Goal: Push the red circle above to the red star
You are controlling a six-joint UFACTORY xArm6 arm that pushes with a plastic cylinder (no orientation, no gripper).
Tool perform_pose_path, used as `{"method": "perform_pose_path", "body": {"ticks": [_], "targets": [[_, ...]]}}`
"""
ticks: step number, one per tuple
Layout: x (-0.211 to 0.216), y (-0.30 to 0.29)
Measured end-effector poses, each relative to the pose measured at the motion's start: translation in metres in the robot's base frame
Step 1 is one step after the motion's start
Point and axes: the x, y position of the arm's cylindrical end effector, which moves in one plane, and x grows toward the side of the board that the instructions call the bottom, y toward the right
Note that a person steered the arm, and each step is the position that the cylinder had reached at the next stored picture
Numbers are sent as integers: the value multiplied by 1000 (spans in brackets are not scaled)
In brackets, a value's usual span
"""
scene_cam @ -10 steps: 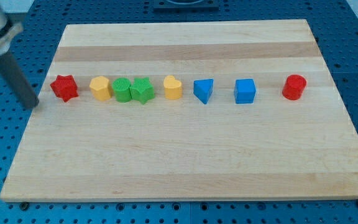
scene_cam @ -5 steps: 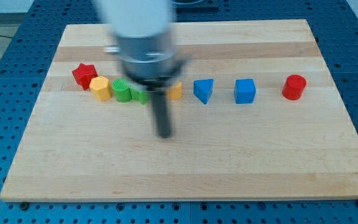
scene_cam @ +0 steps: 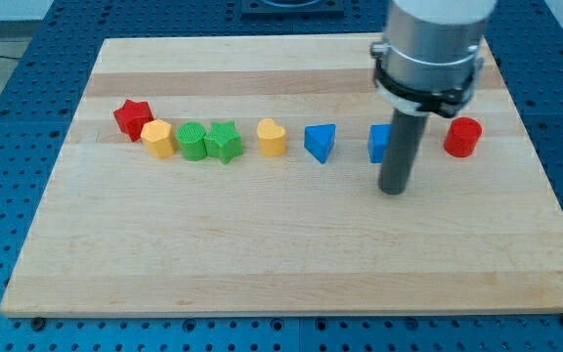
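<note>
Tip [scene_cam: 393, 190] just below blue cube [scene_cam: 379, 143], rod hiding part of it; no hand or jaws on rig, only bare rod. Red circle [scene_cam: 463, 137] at view's right, red star [scene_cam: 132, 117] far left touching yellow block [scene_cam: 158, 139], shape perhaps hexagon. Risk: long push along row knocking blue triangle [scene_cam: 320, 142], yellow heart [scene_cam: 273, 138], green blocks [scene_cam: 209, 142]. No readable writing.

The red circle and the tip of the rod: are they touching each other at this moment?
Apart. The camera view shows bare board between my tip and the red circle; the tip sits lower and to the view's left of it.
</note>
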Motion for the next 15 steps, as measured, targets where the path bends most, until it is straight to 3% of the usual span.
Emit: {"method": "perform_pose_path", "body": {"ticks": [1,3,4,5,6,7,9,10,11,12,14,15], "targets": [[-39,68],[-88,106],[-52,124],[-68,170],[-86,102],[-124,87],[-43,148],[-65,219],[-113,199],[-134,197],[-116,21],[-107,54]]}}
